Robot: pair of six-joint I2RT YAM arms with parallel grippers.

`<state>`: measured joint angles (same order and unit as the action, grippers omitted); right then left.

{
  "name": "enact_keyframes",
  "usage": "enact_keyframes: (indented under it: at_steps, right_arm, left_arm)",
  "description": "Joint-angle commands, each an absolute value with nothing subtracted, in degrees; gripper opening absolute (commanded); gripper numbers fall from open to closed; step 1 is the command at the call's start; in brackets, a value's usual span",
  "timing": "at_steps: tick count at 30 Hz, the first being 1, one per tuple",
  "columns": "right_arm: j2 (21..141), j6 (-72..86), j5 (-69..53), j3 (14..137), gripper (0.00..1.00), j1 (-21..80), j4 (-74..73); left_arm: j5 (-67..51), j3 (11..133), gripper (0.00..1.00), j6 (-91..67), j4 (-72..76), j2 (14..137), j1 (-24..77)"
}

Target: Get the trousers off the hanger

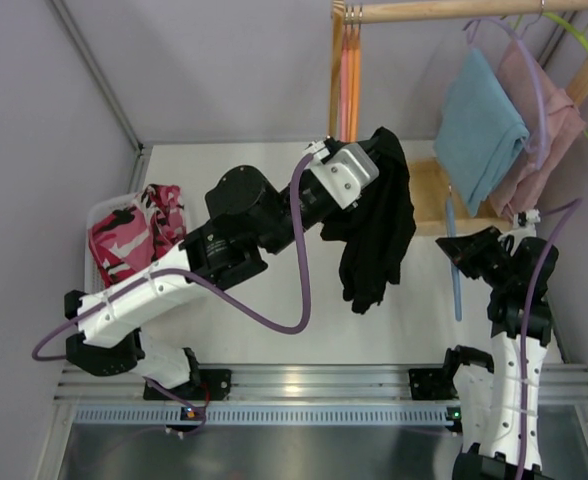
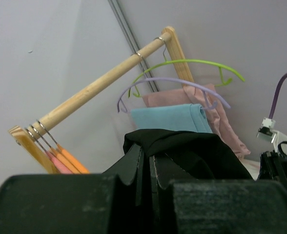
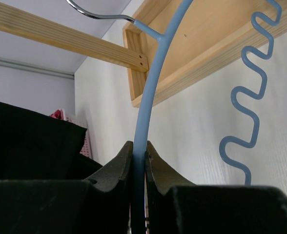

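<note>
At the far left I see a white basket on the worktop. The pink camouflage trousers lie bunched up inside it.

My left arm reaches from there across to the middle. The left claw is pinched tight on the top of the black trousers. The black trousers hang down from it in a long loose bunch, just beside the wooden rack. I cannot tell for sure if the bottom end touches the worktop.

Behind the left claw, some orange hangers hang at the left end of the wooden rail.

Further right on the rail, a blue cloth hangs on a purple hanger. A pink cloth hangs right beside it, with a green hanger past that.

On the right, the right claw is closed narrow on a bare blue hanger. Its two fingers press on the thin blue bar from both sides. The black trousers are off this hanger and sit to its left, near but apart.
</note>
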<state>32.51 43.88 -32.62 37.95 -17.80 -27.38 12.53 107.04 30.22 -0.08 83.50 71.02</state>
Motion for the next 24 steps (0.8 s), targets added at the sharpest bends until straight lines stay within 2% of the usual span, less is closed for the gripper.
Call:
enact_keyframes:
  at_steps: [1,5,24]
  right_arm:
    - [32.17,42.45,-32.61,41.92,0.00,-18.54,-25.31]
    - [32.17,42.28,-32.70,43.15,0.00,-18.54,-25.66]
    - [34.45,41.04,-32.26,45.00,0.00,-18.54,-25.93]
  left_arm:
    - [14.84,104.68,0.00,31.02,6.06,78.23,71.19]
    - [18.46,103.45,0.00,29.98,4.67,76.38,69.18]
    - [20.30,103.36,0.00,18.90,0.44,64.69,40.98]
